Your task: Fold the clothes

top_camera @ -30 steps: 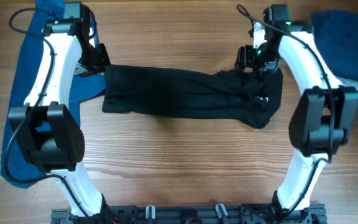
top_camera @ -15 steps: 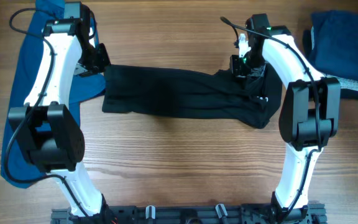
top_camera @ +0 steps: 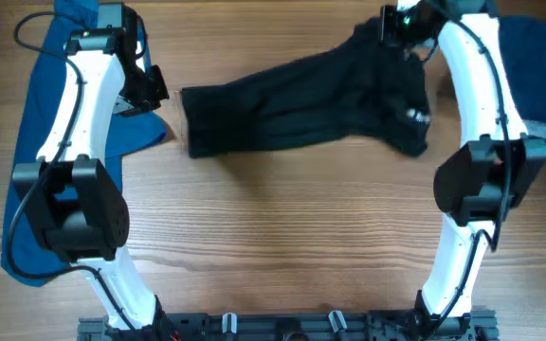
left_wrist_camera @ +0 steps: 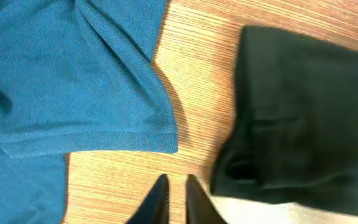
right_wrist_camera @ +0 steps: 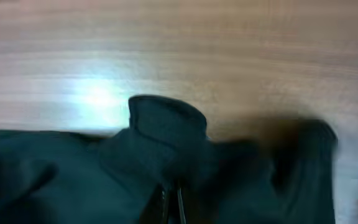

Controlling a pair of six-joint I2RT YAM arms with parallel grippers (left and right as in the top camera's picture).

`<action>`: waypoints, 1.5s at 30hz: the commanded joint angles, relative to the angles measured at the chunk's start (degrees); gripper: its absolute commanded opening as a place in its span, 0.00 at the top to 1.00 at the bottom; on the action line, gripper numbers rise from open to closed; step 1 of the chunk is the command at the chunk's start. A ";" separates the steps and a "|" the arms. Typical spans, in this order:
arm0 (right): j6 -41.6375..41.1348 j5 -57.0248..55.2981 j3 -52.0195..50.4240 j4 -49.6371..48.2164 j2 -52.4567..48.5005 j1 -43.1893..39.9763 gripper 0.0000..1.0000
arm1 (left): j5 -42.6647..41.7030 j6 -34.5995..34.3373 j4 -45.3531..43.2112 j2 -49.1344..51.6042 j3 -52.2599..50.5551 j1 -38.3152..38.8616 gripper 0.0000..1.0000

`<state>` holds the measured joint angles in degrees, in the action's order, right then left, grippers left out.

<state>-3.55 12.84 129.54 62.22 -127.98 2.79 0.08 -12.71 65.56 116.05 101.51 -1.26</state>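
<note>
- At the far right of the desk [top_camera: 282, 237], the right hand [right_wrist_camera: 172, 202] had pinched shut on the right end of the black garment [top_camera: 292, 118]; 1 second before, it stood spread above that end.
- With that grip it had dragged the end toward the far edge, so the garment no longer lay straight across. It now slanted, with its right end bunched near the far edge and its left end nearer the robot.
- The left end had slid away from the left hand [left_wrist_camera: 174, 198]. That hand's fingers were pressed nearly together over bare wood, pinching nothing, between the garment and the blue T-shirt [top_camera: 38, 104].
- By my reading this was a pull to reposition or spread the garment, not yet a fold.
- Wide bare wood lay on the near side. The far edge was close behind the right hand, and the folded stack [top_camera: 538, 66] lay just right of that arm, so a further pull looked safest toward the near side.
</note>
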 commanded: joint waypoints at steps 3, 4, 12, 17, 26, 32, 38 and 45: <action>2.08 1.20 4.26 3.48 0.59 -0.07 0.96 | -0.92 0.31 0.22 0.35 -0.37 -0.46 0.95; 2.10 1.18 4.15 3.69 0.59 -0.07 0.96 | -2.45 0.74 -0.13 0.46 -0.37 -0.46 0.94; 2.05 1.18 4.11 4.20 0.59 -0.07 0.96 | -15.91 15.02 -0.44 5.88 -0.37 4.83 0.74; 2.36 1.16 4.11 4.63 0.59 -0.09 0.96 | -15.47 17.00 -2.56 9.53 -0.37 10.08 0.65; 3.39 1.14 4.11 4.79 0.59 -0.09 0.96 | -10.16 17.00 -6.27 10.43 -0.37 11.28 0.60; 3.37 1.16 4.11 4.76 0.59 -0.09 0.96 | -7.67 17.00 -6.97 10.43 -0.37 11.28 0.57; 3.39 1.18 4.11 4.74 0.59 -0.09 0.96 | -5.68 17.00 -7.10 10.43 -0.37 11.28 0.48; 3.41 1.16 4.11 4.76 0.59 -0.09 0.96 | -5.77 16.98 -7.58 12.33 -0.37 11.28 0.58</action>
<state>-1.17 13.08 132.57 66.89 -127.98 2.79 -6.22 3.88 58.17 125.93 101.51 10.33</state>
